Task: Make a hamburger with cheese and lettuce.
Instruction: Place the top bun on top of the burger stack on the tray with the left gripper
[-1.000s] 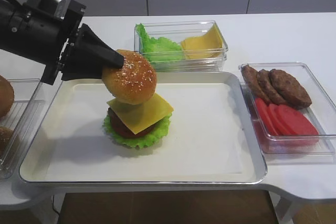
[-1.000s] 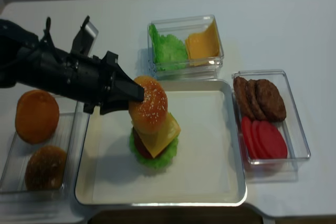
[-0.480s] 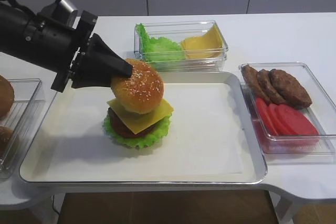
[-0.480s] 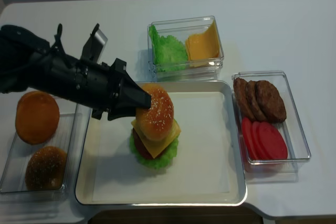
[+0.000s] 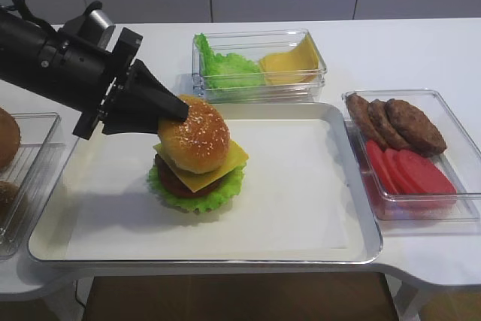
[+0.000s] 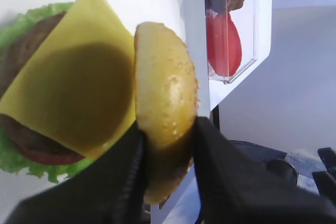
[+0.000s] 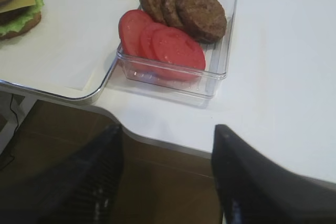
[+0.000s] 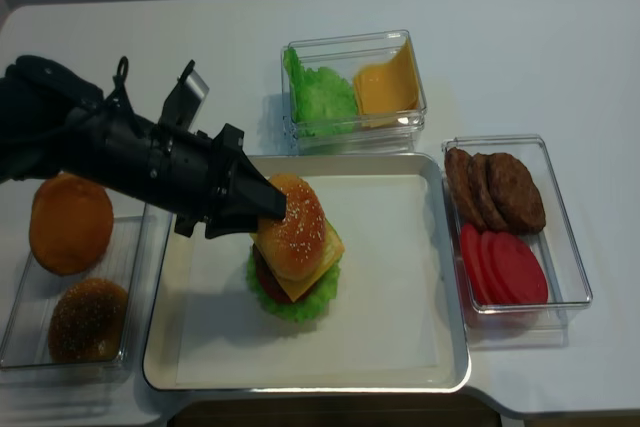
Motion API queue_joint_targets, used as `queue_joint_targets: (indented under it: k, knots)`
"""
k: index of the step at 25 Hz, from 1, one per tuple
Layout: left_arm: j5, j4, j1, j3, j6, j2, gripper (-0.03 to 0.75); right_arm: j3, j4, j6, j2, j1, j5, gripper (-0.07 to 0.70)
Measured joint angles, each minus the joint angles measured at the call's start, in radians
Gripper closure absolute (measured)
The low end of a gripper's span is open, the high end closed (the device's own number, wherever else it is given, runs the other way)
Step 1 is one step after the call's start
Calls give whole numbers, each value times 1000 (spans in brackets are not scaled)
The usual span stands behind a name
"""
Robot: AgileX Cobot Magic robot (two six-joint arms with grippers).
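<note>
No brand, label or writing can be read on anything here. The hamburger (image 5: 197, 163) sits left of centre on a shallow metal tray (image 5: 331, 249) with rounded corners and a white liner, on a smooth white bench (image 5: 406, 50). From the bottom it shows a brown bun base, the lettuce (image 5: 192, 195), a bright green leaf with a ruffled edge, a reddish-brown patty, then the cheese (image 5: 225, 162), a flat smooth yellow square whose corners stick out past the patty. Over it a glossy golden bun top (image 5: 194, 134) speckled with sesame seeds is tilted, its lower edge on the cheese. The left pincer (image 5: 174, 107), black and tapering to a point, is clamped on the bun's upper left edge; in the left wrist view its two dark fingers (image 6: 126, 166) press both sides of the domed bun. The right pincer (image 7: 165, 150) hangs off the bench's front edge, its dark fingers spread wide apart with nothing between them. Clear rectangular plastic boxes ring the tray: one behind with a heap of green leaves (image 5: 225, 65) and yellow slices (image 5: 289, 62), one at right with coarse brown patties (image 5: 394, 122) and smooth red tomato slices (image 5: 409, 171), one at left with brown buns (image 8: 70, 222).
</note>
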Motion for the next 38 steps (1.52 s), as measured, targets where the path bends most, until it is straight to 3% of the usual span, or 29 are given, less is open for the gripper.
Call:
queue_joint_targets:
  k: [38]
  knots:
    - [0,0,-23,0,-8,0,524,0,0,0,0,0,0,208]
